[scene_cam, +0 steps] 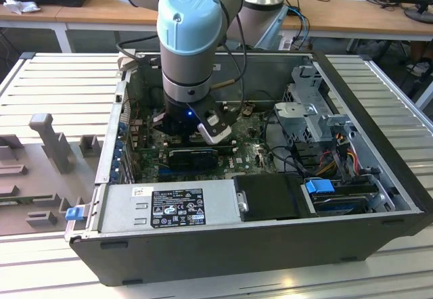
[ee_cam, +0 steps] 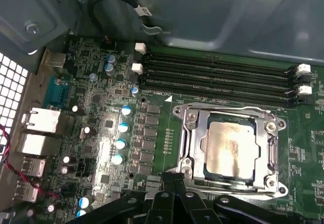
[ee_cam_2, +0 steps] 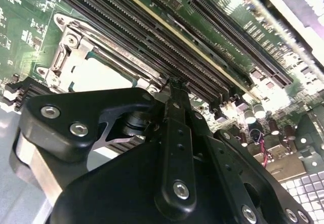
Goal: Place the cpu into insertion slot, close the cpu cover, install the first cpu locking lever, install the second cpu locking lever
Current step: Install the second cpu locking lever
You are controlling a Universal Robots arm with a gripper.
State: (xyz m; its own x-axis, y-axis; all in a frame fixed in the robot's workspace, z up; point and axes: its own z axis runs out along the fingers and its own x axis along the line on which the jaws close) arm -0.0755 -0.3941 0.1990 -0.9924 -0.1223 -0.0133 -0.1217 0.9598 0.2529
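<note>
Inside the insertion slot (ee_cam: 229, 148) — the cpu (ee_cam: 230, 145), cpu cover (ee_cam: 190, 133) closed.

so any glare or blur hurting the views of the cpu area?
First wrist view: cpu lit unevenly, a glare patch on its shiny top, cpu cover sharp. Second wrist view: cpu washed out by glare, board corner overexposed, gripper linkage up close and dark. Exterior view: arm blocks the socket area.

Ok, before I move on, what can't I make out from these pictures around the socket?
- Exterior view: the insertion slot is hidden by the arm.
- First wrist view: the cpu sits under the cpu cover; the tool's black linkage hides the cover's near edge.
- Second wrist view: the linkage hides much of the cpu.
- Locking levers: state unclear.
</note>
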